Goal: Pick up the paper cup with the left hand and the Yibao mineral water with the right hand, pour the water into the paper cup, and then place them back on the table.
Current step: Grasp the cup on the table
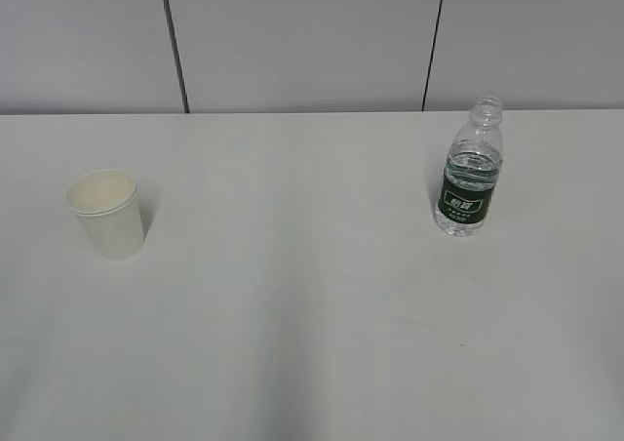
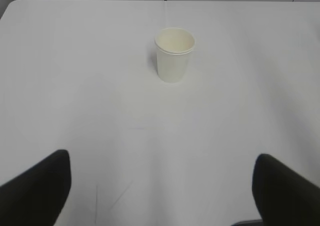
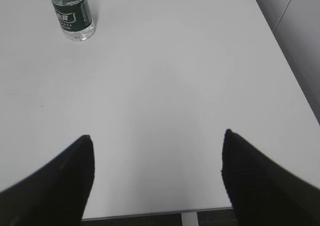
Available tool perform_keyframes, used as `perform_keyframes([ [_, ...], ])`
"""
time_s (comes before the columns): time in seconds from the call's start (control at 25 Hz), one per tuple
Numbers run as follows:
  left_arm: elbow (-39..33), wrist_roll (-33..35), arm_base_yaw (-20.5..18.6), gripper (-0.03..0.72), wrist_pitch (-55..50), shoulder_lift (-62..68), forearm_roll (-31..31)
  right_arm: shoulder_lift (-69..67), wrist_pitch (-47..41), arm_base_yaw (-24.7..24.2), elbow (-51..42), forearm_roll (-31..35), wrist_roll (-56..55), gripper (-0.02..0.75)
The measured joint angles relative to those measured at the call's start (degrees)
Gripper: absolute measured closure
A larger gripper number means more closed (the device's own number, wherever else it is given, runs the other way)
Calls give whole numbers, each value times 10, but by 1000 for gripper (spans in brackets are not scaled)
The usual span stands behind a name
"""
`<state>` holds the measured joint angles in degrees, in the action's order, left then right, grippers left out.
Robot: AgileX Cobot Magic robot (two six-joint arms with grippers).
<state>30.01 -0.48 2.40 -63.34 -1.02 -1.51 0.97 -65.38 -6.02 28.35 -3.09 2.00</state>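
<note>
The white paper cup (image 1: 107,214) stands upright on the left of the white table (image 1: 312,324). In the left wrist view the cup (image 2: 174,54) is far ahead of my open, empty left gripper (image 2: 162,158), whose black fingers (image 2: 40,186) frame the bottom corners. The Yibao mineral water bottle (image 1: 469,168), capless with a dark green label, stands upright on the right. In the right wrist view it (image 3: 72,13) is at the top left, far from my open, empty right gripper (image 3: 157,136). Neither arm shows in the exterior view.
A grey panelled wall (image 1: 312,41) runs behind the table. The table's near edge (image 3: 150,214) lies just under the right gripper, and its right edge (image 3: 290,71) runs diagonally in the right wrist view.
</note>
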Motion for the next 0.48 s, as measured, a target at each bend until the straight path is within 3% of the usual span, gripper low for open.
perform_keyframes([
  [0.32, 0, 0, 0, 26, 0, 0, 0, 0, 0, 0, 0, 0, 0, 152],
  [0.48, 0, 0, 0, 67, 0, 0, 0, 0, 0, 0, 0, 0, 0, 152],
])
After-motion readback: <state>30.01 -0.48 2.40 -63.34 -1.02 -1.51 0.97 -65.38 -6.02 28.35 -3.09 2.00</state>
